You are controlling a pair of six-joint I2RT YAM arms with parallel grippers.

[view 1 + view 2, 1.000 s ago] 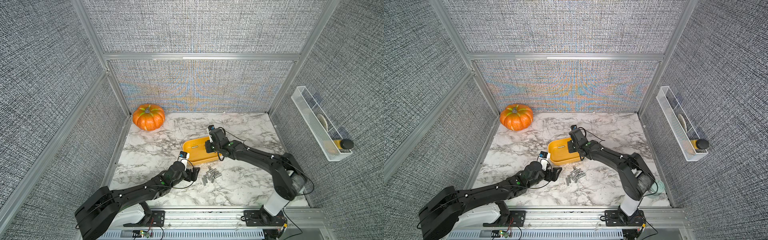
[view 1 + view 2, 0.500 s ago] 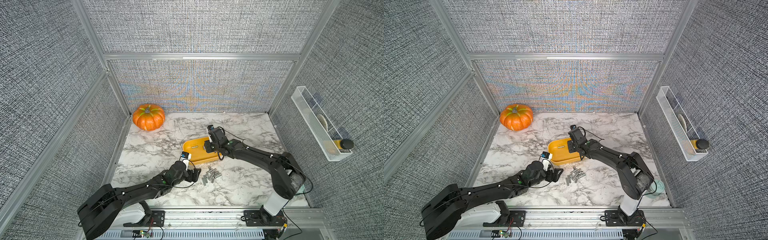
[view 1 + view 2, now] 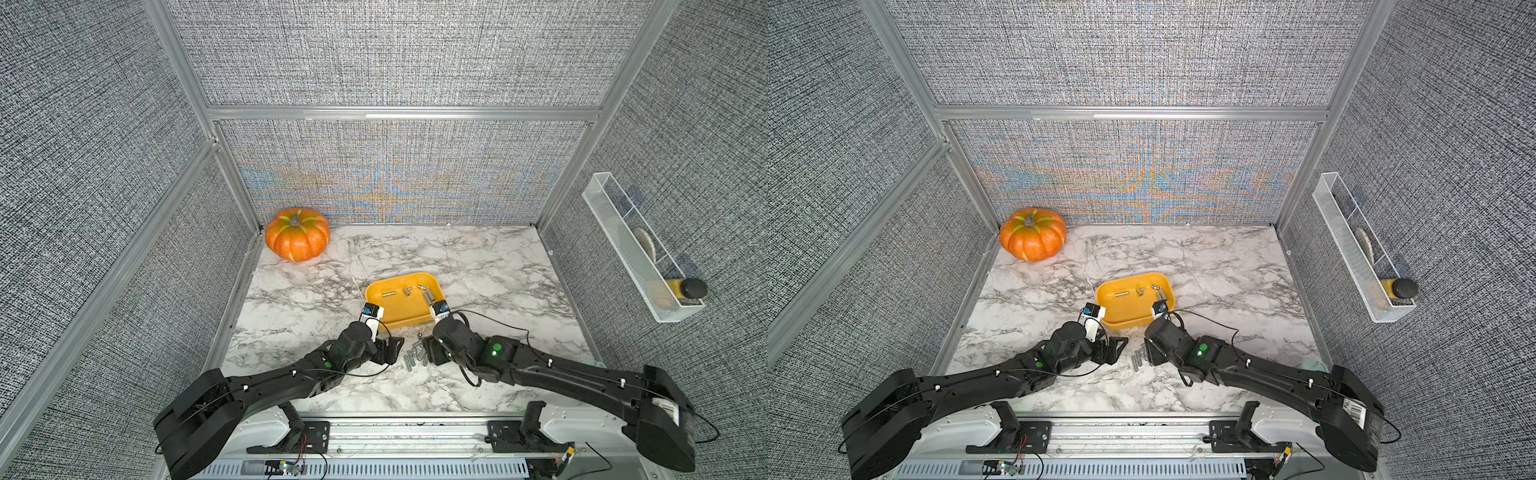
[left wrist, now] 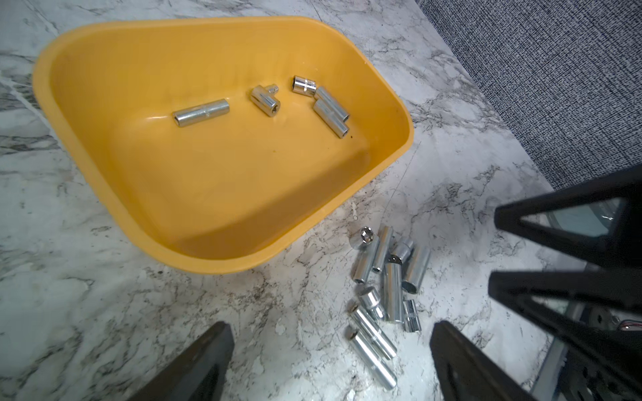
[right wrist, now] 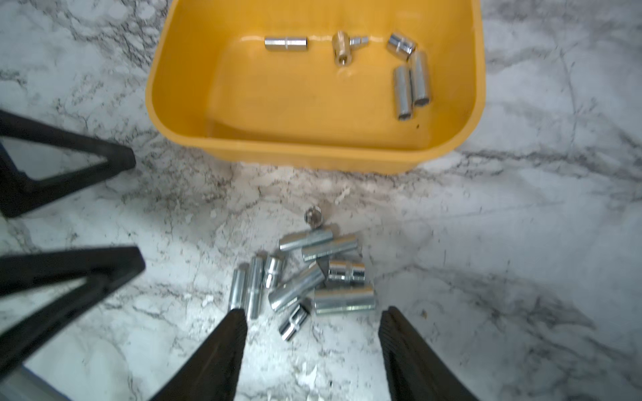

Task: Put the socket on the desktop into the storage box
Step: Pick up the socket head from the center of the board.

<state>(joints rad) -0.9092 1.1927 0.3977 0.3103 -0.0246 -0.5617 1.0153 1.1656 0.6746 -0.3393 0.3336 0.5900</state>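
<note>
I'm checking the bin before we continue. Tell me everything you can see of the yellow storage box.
The storage box is a shallow yellow-orange tray, plastic by its look, with rounded corners. It sits flat on the desktop, holding a few chrome sockets near its far wall. Nothing else touches it.

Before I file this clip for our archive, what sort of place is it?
Probably a robot test cell: grey fabric walls in an aluminium frame enclose a marble-patterned tabletop, with a left arm and right arm mounted on a front rail.
</note>
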